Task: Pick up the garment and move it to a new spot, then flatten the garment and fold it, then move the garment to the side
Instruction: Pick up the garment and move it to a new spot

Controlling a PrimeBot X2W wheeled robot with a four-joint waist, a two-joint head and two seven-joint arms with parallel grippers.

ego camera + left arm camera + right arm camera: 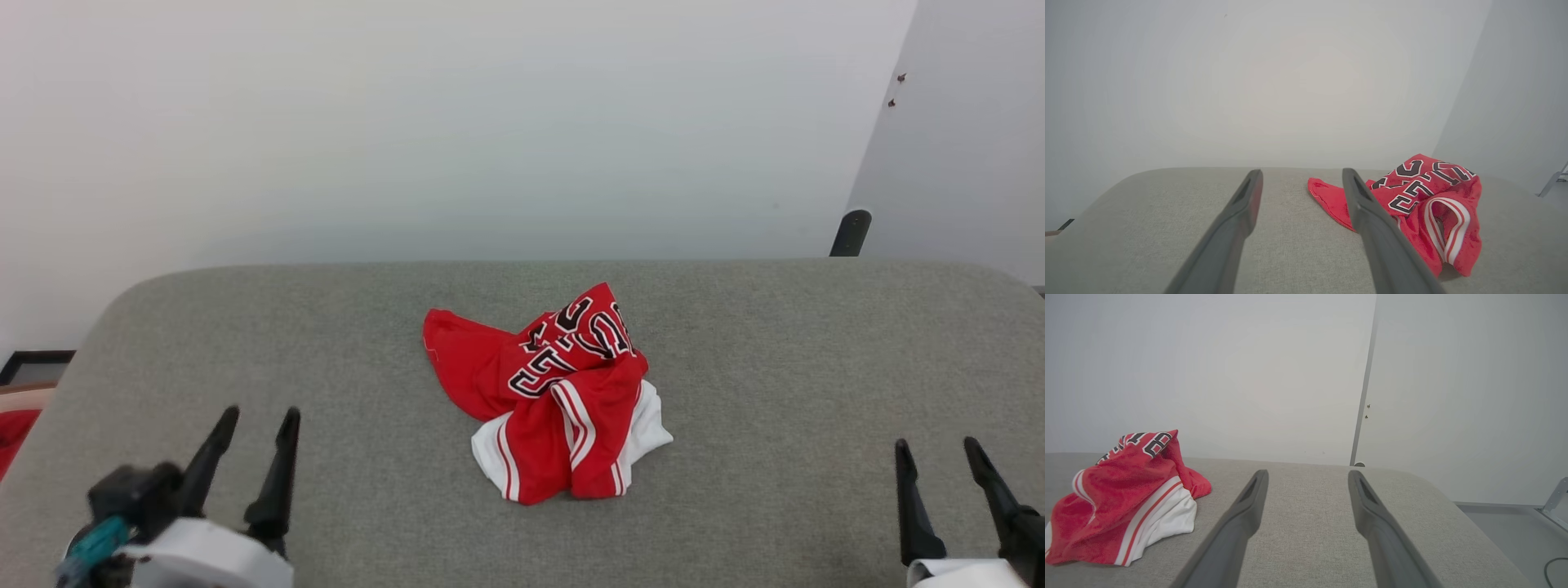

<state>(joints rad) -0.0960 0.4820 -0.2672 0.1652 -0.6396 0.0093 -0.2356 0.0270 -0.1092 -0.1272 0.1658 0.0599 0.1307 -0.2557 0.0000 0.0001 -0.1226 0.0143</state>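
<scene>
Left tool (262,411), lower left of the head view: fingers spread, nothing between them, clear of the cloth. Its wrist view confirms the same gap (1302,171) over bare fabric surface.

Right tool (936,443), lower right: fingers likewise parted and empty, well apart from the cloth; its wrist view agrees (1307,472).

Garment (555,392): centre of frame, lying crumpled in a heap on the grey bench (775,367), between the two tools and touching neither. Red body, white sleeve panels at the heap's lower edge, red-white striped trim.

Lettering: black characters edged in white on the upper folds, creased and cut off; not legible in full. No other label readable.
</scene>
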